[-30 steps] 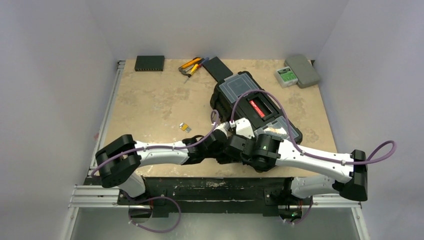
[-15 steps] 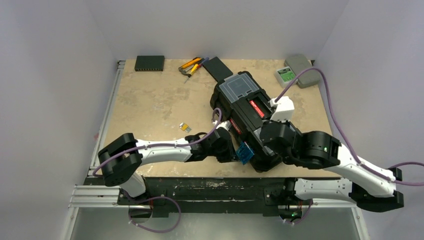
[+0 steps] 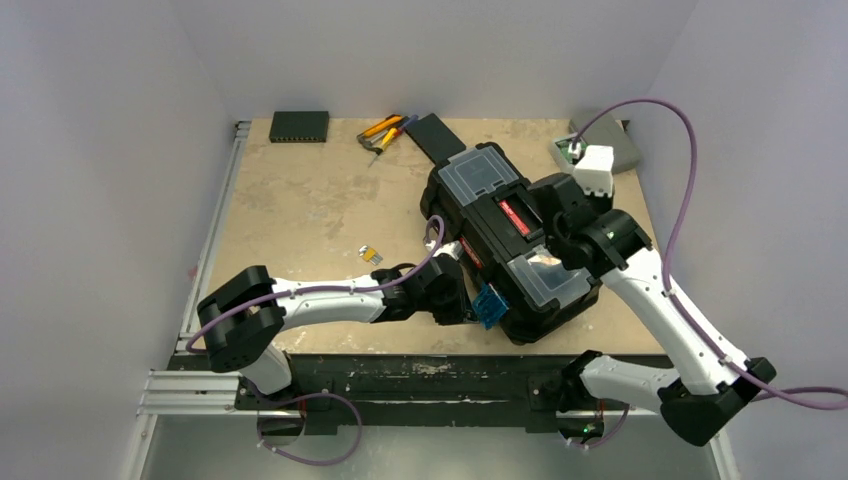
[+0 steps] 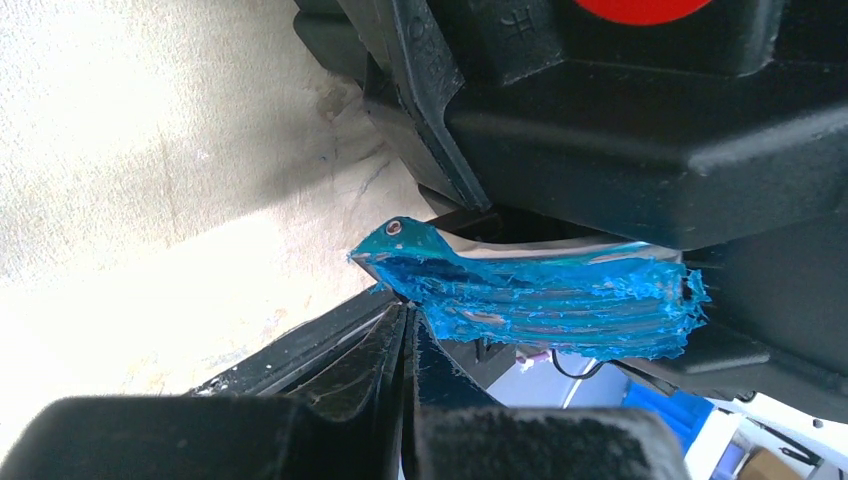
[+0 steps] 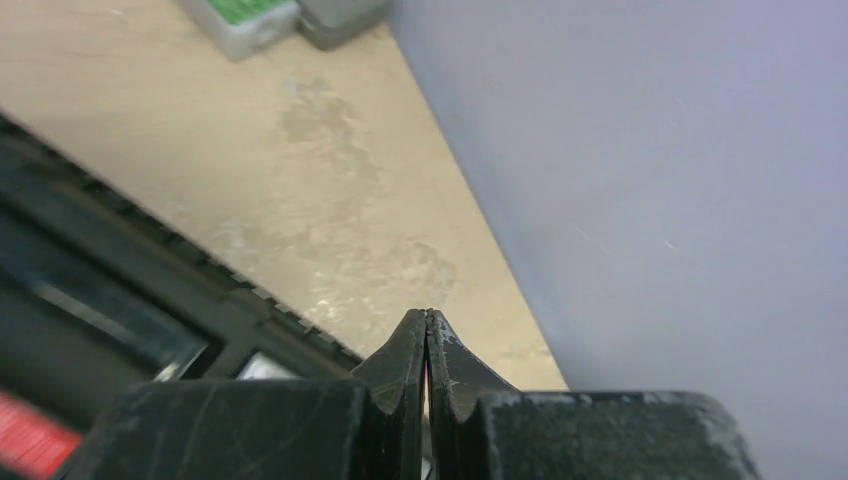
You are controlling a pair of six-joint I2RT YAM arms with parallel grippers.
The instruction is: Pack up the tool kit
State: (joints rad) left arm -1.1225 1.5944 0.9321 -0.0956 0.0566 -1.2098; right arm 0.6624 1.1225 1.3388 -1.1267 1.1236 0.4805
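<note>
Black toolbox (image 3: 500, 235), lid closed.
Left gripper (image 4: 406, 325) is held closed, empty, beside blue latch (image 4: 560, 300); right gripper (image 5: 428, 320) is closed, empty, over toolbox.

Soft even light — blurred wrist foregrounds

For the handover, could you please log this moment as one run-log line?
toolbox: lid down | left end effector: shut, beside blue latch | right end effector: shut, empty, by toolbox | hand tools: unpacked, far edge
</note>
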